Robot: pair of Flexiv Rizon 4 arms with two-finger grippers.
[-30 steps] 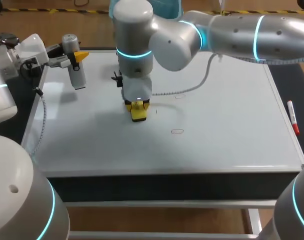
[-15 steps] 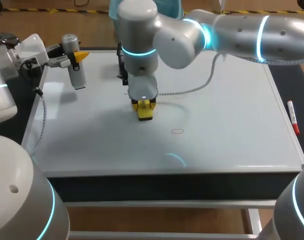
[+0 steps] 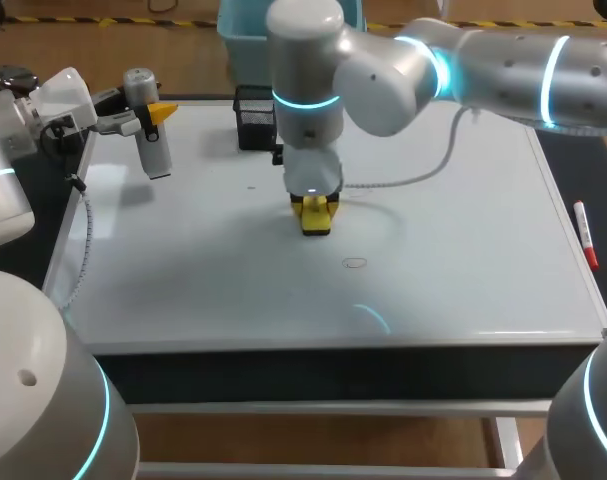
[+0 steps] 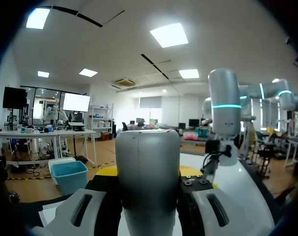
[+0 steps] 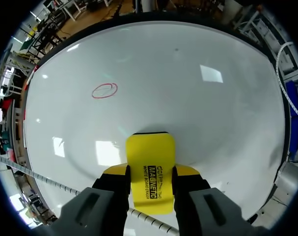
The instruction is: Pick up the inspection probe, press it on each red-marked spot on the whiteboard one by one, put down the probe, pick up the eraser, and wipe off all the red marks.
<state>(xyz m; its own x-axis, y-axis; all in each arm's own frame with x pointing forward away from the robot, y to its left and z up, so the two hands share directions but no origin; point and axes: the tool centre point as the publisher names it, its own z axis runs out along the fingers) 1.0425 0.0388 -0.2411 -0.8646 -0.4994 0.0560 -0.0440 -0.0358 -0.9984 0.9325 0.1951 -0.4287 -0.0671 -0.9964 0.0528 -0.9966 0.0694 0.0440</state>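
Note:
My right arm comes in from the right and holds its gripper (image 3: 314, 214) straight down on the middle of the whiteboard (image 3: 463, 250). It is shut on the yellow eraser (image 3: 316, 221), whose face lies against the board. In the right wrist view the eraser (image 5: 149, 152) sits between the fingers, and a red oval mark (image 5: 104, 90) lies ahead of it to one side. In the head view that red mark (image 3: 354, 263) is a little nearer the front edge than the eraser. At the board's far left corner my left gripper (image 3: 143, 122) is shut on the grey cylindrical inspection probe (image 3: 149, 135), which also fills the left wrist view as probe (image 4: 148, 177).
A black holder (image 3: 253, 118) stands at the board's back edge, behind the right gripper. A red marker pen (image 3: 585, 235) lies off the board's right edge. The right arm's cable (image 3: 423, 170) hangs over the back right of the board.
My right arm has slid the eraser to the right across the board, uncovering the black holder behind it. The left arm and probe have not moved.

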